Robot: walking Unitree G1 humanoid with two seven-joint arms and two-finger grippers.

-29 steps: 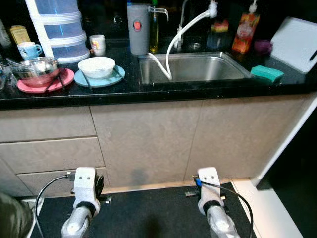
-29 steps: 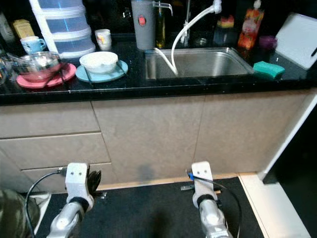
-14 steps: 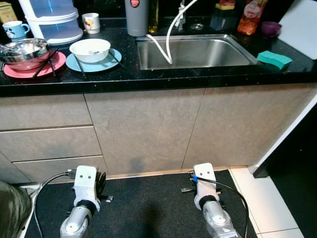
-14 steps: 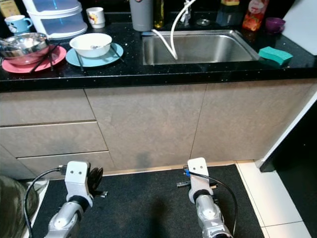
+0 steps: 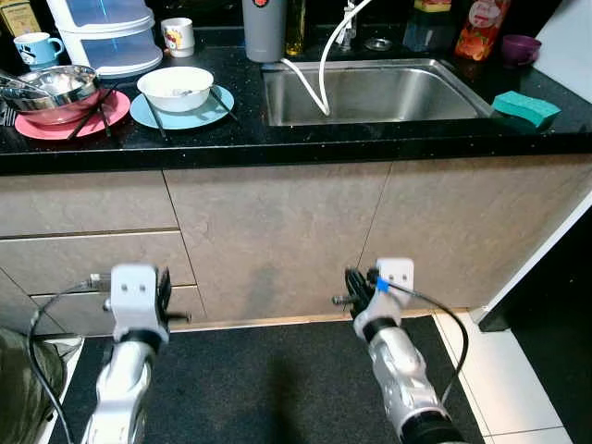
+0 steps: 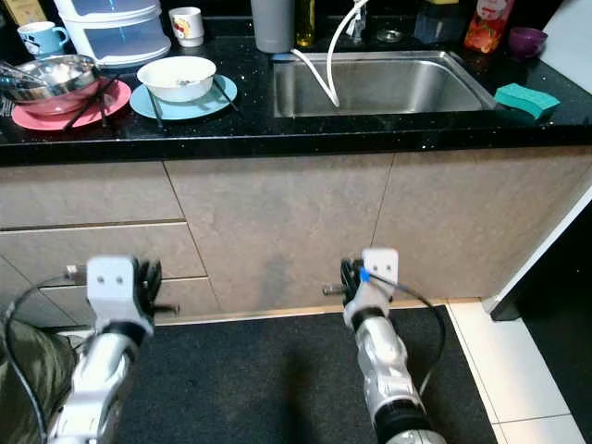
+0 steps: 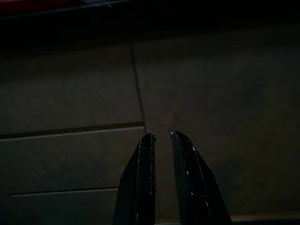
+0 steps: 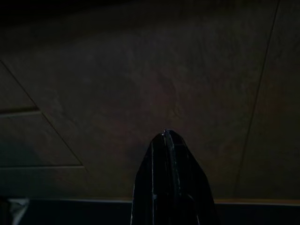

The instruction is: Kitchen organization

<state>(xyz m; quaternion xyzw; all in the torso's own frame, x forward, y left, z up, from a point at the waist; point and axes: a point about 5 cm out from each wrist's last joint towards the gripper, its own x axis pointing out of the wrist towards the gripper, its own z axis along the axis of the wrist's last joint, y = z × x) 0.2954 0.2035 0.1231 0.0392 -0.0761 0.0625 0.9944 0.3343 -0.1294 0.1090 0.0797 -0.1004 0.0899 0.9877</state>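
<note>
On the black countertop (image 5: 277, 148) a white bowl (image 5: 175, 88) sits on a blue plate (image 5: 148, 112). Left of it a metal bowl (image 5: 51, 88) rests on a pink plate (image 5: 42, 126), with dark chopsticks across both plates. The steel sink (image 5: 370, 92) holds a white hose (image 5: 319, 79). A green sponge (image 5: 525, 106) lies at the counter's right end. Both grippers are low, pointing at the beige cabinet fronts. My left gripper (image 7: 161, 137) holds nothing, its fingers almost together. My right gripper (image 8: 168, 133) is shut and holds nothing.
At the back stand a stacked plastic drawer box (image 5: 102, 37), two mugs (image 5: 178, 37), a grey jug (image 5: 264, 28), bottles (image 5: 486, 23) and a purple cup (image 5: 521, 46). Drawers (image 5: 83, 268) are on the left. A dark mat (image 5: 268, 388) covers the floor, with white tiles (image 5: 490, 370) to the right.
Both arms have lifted from hanging low to pointing at the cabinet fronts. The right gripper now sits higher and nearer the doors. The camera shifted slightly.
</note>
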